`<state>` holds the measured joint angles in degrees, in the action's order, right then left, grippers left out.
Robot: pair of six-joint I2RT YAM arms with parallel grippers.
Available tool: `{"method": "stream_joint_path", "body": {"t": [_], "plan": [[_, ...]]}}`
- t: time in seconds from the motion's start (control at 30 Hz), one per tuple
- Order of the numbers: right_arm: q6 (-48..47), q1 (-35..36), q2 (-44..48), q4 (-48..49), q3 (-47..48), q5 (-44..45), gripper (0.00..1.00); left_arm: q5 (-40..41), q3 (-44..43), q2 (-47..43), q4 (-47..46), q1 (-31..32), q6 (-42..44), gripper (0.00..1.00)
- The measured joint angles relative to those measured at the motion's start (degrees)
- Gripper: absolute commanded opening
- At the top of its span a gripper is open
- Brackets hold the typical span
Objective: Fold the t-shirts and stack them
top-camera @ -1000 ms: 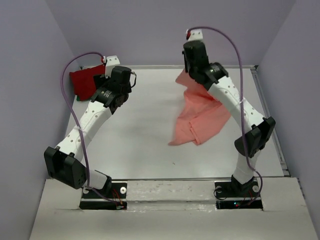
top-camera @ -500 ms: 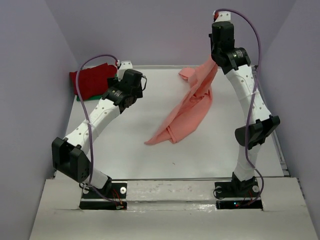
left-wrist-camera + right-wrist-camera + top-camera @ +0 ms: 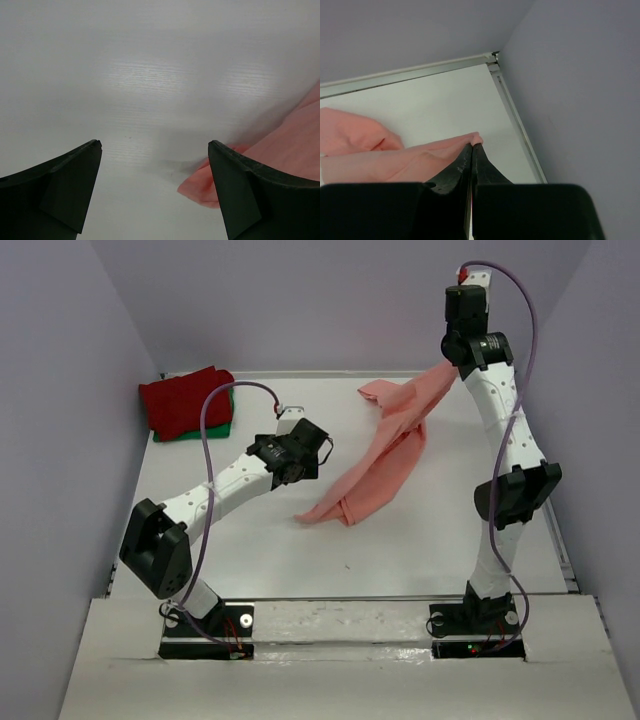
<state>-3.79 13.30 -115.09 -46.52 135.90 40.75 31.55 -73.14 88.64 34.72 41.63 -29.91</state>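
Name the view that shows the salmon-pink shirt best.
Top external: nearly the whole salmon-pink shirt shows, held up by the right gripper. Left wrist catches one low corner only; right wrist only the pinched edge.

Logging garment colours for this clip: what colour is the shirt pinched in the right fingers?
Plain salmon-pink t-shirt, no pattern; shows best in the top external view.

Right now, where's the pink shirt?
Top view: the pink shirt hangs right of centre. Its far corner is pinched in the raised right gripper, and its low end lies on the table just right of the open left gripper.
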Motion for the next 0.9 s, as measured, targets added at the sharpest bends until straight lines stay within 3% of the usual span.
{"method": "stream_joint_path", "body": {"t": [0.27, 0.53, 0.9], "plan": [[3.5, -5.9, 5.5, -1.1, -8.3, 2.6, 0.0, 1.6, 0.8, -0.5, 1.6, 0.2, -2.9, 0.99], [7.7, -5.7, 14.6, -1.3, -16.3, 4.3, 0.0, 0.0, 0.9, -1.2, 1.5, 3.1, -4.2, 0.99], [11.1, -5.7, 15.6, -2.2, -23.3, 1.8, 0.0, -7.0, 5.5, -3.4, -2.4, 9.1, -6.3, 0.99]]}}
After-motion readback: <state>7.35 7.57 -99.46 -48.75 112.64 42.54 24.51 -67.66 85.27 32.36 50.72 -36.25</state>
